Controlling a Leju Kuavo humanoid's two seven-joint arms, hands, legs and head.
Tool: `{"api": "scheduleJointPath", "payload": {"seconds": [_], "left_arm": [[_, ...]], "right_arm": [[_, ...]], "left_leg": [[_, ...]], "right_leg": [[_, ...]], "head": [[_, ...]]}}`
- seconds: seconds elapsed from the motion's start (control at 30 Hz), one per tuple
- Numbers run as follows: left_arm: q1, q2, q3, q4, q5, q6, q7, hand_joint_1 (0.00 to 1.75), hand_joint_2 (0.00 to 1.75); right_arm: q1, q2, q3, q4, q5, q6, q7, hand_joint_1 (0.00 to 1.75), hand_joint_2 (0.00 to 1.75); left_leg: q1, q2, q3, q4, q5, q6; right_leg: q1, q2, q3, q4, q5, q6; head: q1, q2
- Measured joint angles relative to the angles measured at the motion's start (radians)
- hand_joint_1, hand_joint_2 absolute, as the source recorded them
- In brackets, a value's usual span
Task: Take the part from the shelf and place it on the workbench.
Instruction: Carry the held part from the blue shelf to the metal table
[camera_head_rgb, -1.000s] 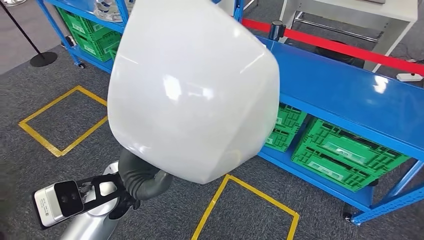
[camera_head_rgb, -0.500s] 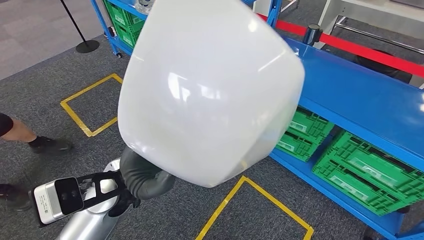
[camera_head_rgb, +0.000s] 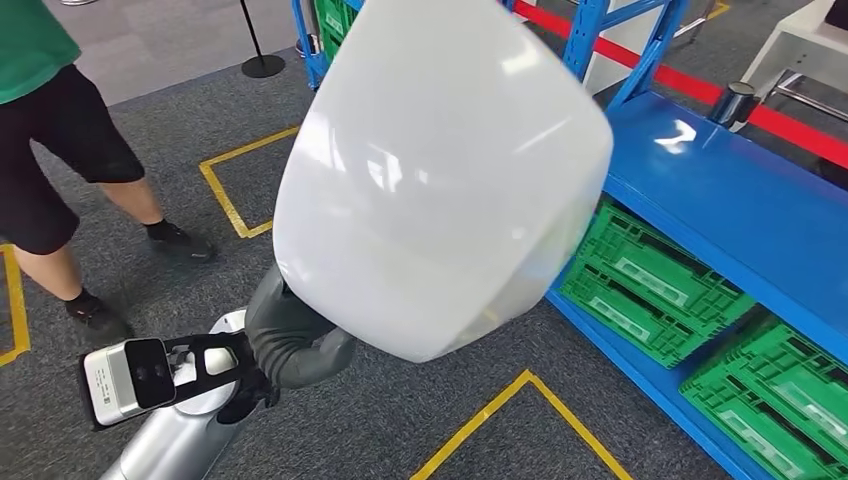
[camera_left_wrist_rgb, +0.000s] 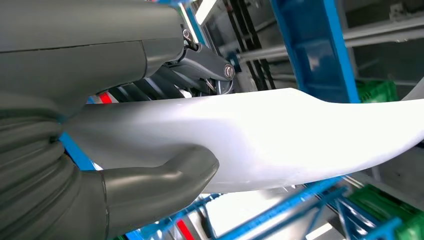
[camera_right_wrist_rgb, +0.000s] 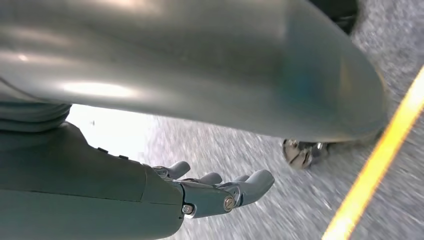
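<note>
Fingers (camera_left_wrist_rgb: 210, 62) and thumb of the left hand (camera_left_wrist_rgb: 100, 165) pinch the big white part (camera_head_rgb: 440, 180), which fills the middle of the head view. Right hand (camera_right_wrist_rgb: 210, 192) holds nothing, fingers loosely apart. Blue shelf (camera_head_rgb: 740, 210) sits at right; a person (camera_head_rgb: 50, 140) stands upper left.

Blue shelf (camera_head_rgb: 720, 190) — green crates (camera_head_rgb: 655, 285) on, seemingly, its lower tier.

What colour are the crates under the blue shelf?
Green. The crates sit on the lower level of the blue shelf, clearest in the head view.
</note>
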Motion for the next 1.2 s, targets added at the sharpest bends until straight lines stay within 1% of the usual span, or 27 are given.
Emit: {"api": "scheduleJointPath", "payload": {"seconds": [0.07, 0.13, 0.17, 0.23, 0.27, 0.3, 0.33, 0.37, 0.4, 0.43, 0.47, 0.53, 0.57, 0.6, 0.63, 0.67, 0.73, 0.8, 0.83, 0.87, 0.9, 0.93, 0.97, 1.03, 1.1, 1.17, 1.2], "left_arm": [[0.012, 0.009, 0.007, -0.005, -0.006, 0.002, -0.009, 1.75, 1.75], [0.022, 0.019, 0.014, -0.010, -0.009, 0.003, -0.013, 1.75, 1.75], [0.026, 0.024, 0.018, -0.013, -0.010, 0.003, -0.014, 1.75, 1.75], [0.029, 0.032, 0.022, -0.017, -0.010, 0.003, -0.014, 1.75, 1.75], [0.030, 0.034, 0.023, -0.018, -0.010, 0.003, -0.014, 1.75, 1.75], [0.032, 0.035, 0.023, -0.019, -0.010, 0.003, -0.014, 1.75, 1.75], [0.034, 0.036, 0.024, -0.019, -0.012, 0.004, -0.014, 1.75, 1.75], [0.037, 0.037, 0.025, -0.019, -0.016, 0.005, -0.013, 1.75, 1.75], [0.041, 0.039, 0.026, -0.019, -0.021, 0.007, -0.013, 1.75, 1.75], [0.045, 0.040, 0.027, -0.020, -0.029, 0.009, -0.012, 1.75, 1.75], [0.049, 0.040, 0.027, -0.024, -0.037, 0.011, -0.011, 1.75, 1.75], [0.056, 0.040, 0.029, -0.035, -0.051, 0.016, -0.006, 1.75, 1.75], [0.060, 0.040, 0.031, -0.043, -0.056, 0.020, -0.003, 1.75, 1.75], [0.066, 0.040, 0.033, -0.051, -0.060, 0.025, 0.002, 1.75, 1.75], [0.072, 0.040, 0.037, -0.060, -0.063, 0.031, 0.008, 1.75, 1.75], [0.079, 0.040, 0.041, -0.069, -0.067, 0.037, 0.013, 1.75, 1.75], [0.088, 0.040, 0.046, -0.084, -0.071, 0.050, 0.021, 1.75, 1.75], [0.097, 0.041, 0.048, -0.090, -0.075, 0.058, 0.022, 1.75, 1.75], [0.104, 0.042, 0.049, -0.089, -0.076, 0.060, 0.018, 1.75, 1.75], [0.111, 0.044, 0.050, -0.087, -0.079, 0.063, 0.013, 1.75, 1.75], [0.117, 0.046, 0.051, -0.086, -0.081, 0.065, 0.006, 1.75, 1.75], [0.120, 0.048, 0.051, -0.084, -0.084, 0.066, -0.001, 1.75, 1.75], [0.123, 0.049, 0.051, -0.084, -0.086, 0.068, -0.006, 1.75, 1.75], [0.125, 0.051, 0.051, -0.084, -0.089, 0.070, -0.013, 1.75, 1.75], [0.130, 0.052, 0.051, -0.086, -0.093, 0.070, -0.011, 1.75, 1.75], [0.136, 0.054, 0.051, -0.091, -0.096, 0.070, 0.000, 1.75, 1.75], [0.138, 0.057, 0.051, -0.093, -0.097, 0.070, 0.005, 1.75, 1.75]], "right_arm": [[-0.001, -0.013, 0.000, 0.000, 0.002, 0.000, 0.001, 0.00, 0.00], [-0.004, -0.021, -0.001, 0.000, 0.004, -0.003, 0.001, 0.00, 0.00], [-0.006, -0.023, -0.001, 0.000, 0.004, -0.007, 0.001, 0.00, 0.00], [-0.007, -0.026, -0.001, 0.000, 0.005, -0.016, 0.001, 0.00, 0.00], [-0.007, -0.026, -0.001, 0.000, 0.005, -0.018, 0.001, 0.00, 0.00], [-0.005, -0.027, -0.001, 0.000, 0.005, -0.019, 0.001, 0.00, 0.00], [-0.004, -0.027, -0.001, 0.000, 0.005, -0.019, 0.001, 0.00, 0.00], [-0.003, -0.027, -0.001, 0.000, 0.006, -0.019, 0.001, 0.00, 0.00], [-0.004, -0.027, -0.001, 0.000, 0.007, -0.019, 0.001, 0.00, 0.00], [-0.005, -0.028, -0.001, 0.000, 0.008, -0.019, 0.001, 0.00, 0.00], [-0.006, -0.028, -0.001, 0.000, 0.010, -0.019, 0.001, 0.00, 0.00], [-0.008, -0.029, -0.001, 0.000, 0.018, -0.019, 0.001, 0.00, 0.00], [-0.009, -0.030, -0.001, 0.000, 0.024, -0.019, 0.002, 0.00, 0.00], [-0.009, -0.031, 0.000, 0.000, 0.031, -0.019, 0.003, 0.00, 0.00], [-0.010, -0.031, 0.001, 0.000, 0.037, -0.019, 0.005, 0.00, 0.00], [-0.011, -0.032, 0.001, 0.000, 0.042, -0.019, 0.007, 0.00, 0.00], [-0.011, -0.035, 0.002, 0.000, 0.050, -0.016, 0.012, 0.00, 0.00], [-0.004, -0.041, 0.003, -0.001, 0.054, 0.001, 0.021, 0.00, 0.00], [0.000, -0.046, 0.003, -0.001, 0.054, 0.013, 0.025, 0.00, 0.00], [0.004, -0.052, 0.003, -0.001, 0.054, 0.021, 0.028, 0.00, 0.00], [0.006, -0.057, 0.003, -0.001, 0.054, 0.025, 0.031, 0.00, 0.00], [0.007, -0.062, 0.003, -0.001, 0.054, 0.026, 0.032, 0.00, 0.00], [0.007, -0.068, 0.003, -0.001, 0.054, 0.025, 0.030, 0.00, 0.00], [0.006, -0.075, 0.003, -0.001, 0.056, 0.024, 0.020, 0.00, 0.00], [0.004, -0.078, 0.003, -0.001, 0.059, 0.025, 0.007, 0.00, 0.00], [0.000, -0.078, 0.006, -0.001, 0.065, 0.025, -0.008, 0.00, 0.00], [0.000, -0.078, 0.010, -0.001, 0.070, 0.025, -0.014, 0.00, 0.00]], "left_leg": [[0.000, -0.022, -0.007, 0.001, 0.003, -0.012], [0.002, -0.043, -0.014, -0.004, 0.010, -0.027], [0.003, -0.037, -0.017, -0.002, 0.009, -0.033], [0.000, 0.016, -0.041, 0.046, -0.021, -0.041], [-0.001, 0.051, -0.067, 0.102, -0.054, -0.043], [-0.001, 0.074, -0.100, 0.173, -0.090, -0.047], [0.000, 0.083, -0.130, 0.238, -0.118, -0.050], [0.001, 0.086, -0.147, 0.279, -0.130, -0.052], [0.002, 0.089, -0.145, 0.281, -0.122, -0.053], [0.002, 0.095, -0.120, 0.240, -0.097, -0.052], [0.002, 0.111, -0.079, 0.169, -0.065, -0.050], [-0.004, 0.159, -0.007, 0.039, -0.026, -0.038], [-0.007, 0.173, 0.010, 0.007, -0.019, -0.031], [-0.010, 0.174, 0.012, -0.001, -0.020, -0.023], [-0.012, 0.160, 0.010, -0.004, -0.017, -0.017], [-0.011, 0.146, 0.010, -0.007, -0.014, -0.011], [-0.006, 0.121, 0.011, -0.015, -0.005, 0.002], [-0.002, 0.096, 0.009, -0.017, 0.000, 0.009], [-0.003, 0.082, 0.007, -0.017, 0.000, 0.010], [-0.003, 0.066, 0.006, -0.015, 0.001, 0.010], [-0.003, 0.051, 0.004, -0.013, 0.001, 0.010], [-0.003, 0.035, 0.004, -0.010, 0.002, 0.009], [-0.002, 0.019, 0.003, -0.007, 0.002, 0.007], [-0.002, -0.007, 0.000, -0.001, 0.002, -0.002], [-0.001, -0.028, -0.007, 0.000, 0.004, -0.016], [0.001, -0.045, -0.014, -0.005, 0.010, -0.030], [0.000, -0.036, -0.019, 0.000, 0.006, -0.035]], "right_leg": [[0.001, 0.029, 0.031, -0.071, 0.019, -0.006], [0.004, 0.012, 0.031, -0.076, 0.020, -0.017], [0.004, 0.000, 0.033, -0.079, 0.023, -0.024], [0.002, -0.027, 0.036, -0.086, 0.028, -0.039], [0.004, -0.042, 0.036, -0.087, 0.028, -0.044], [0.006, -0.058, 0.035, -0.087, 0.027, -0.047], [0.008, -0.074, 0.035, -0.086, 0.026, -0.048], [0.009, -0.090, 0.034, -0.086, 0.026, -0.049], [0.009, -0.105, 0.034, -0.086, 0.025, -0.048], [0.009, -0.119, 0.035, -0.086, 0.024, -0.047], [0.010, -0.132, 0.037, -0.085, 0.023, -0.045], [0.015, -0.153, 0.041, -0.083, 0.017, -0.037], [0.017, -0.163, 0.044, -0.082, 0.015, -0.031], [0.018, -0.172, 0.046, -0.082, 0.014, -0.025], [0.016, -0.183, 0.049, -0.084, 0.014, -0.020], [0.013, -0.180, 0.052, -0.082, 0.011, -0.012], [0.007, -0.130, 0.038, -0.044, -0.018, -0.001], [0.005, -0.067, -0.017, 0.073, -0.082, 0.006], [0.005, -0.055, -0.051, 0.141, -0.110, 0.007], [0.005, -0.051, -0.077, 0.189, -0.122, 0.008], [0.005, -0.050, -0.086, 0.201, -0.113, 0.008], [0.004, -0.047, -0.075, 0.172, -0.085, 0.007], [0.002, -0.036, -0.046, 0.107, -0.045, 0.005], [0.000, 0.005, 0.014, -0.025, 0.008, 0.002], [0.003, 0.023, 0.034, -0.073, 0.015, -0.006], [0.006, 0.000, 0.034, -0.076, 0.020, -0.020], [0.006, -0.012, 0.035, -0.079, 0.024, -0.028]], "head": [[0.001, 0.000], [0.001, 0.000], [0.001, 0.000], [-0.004, 0.000], [-0.007, 0.000], [-0.010, 0.000], [-0.011, 0.000], [-0.011, 0.000], [-0.012, 0.000], [-0.012, 0.000], [-0.012, 0.000], [-0.012, 0.000], [-0.012, 0.000], [-0.011, 0.000], [-0.010, 0.000], [-0.010, 0.000], [-0.008, 0.000], [-0.004, 0.000], [-0.002, 0.000], [-0.001, 0.000], [0.000, 0.000], [0.001, 0.000], [0.001, 0.000], [0.002, 0.000], [0.003, 0.000], [0.003, 0.000], [0.003, 0.000]]}}
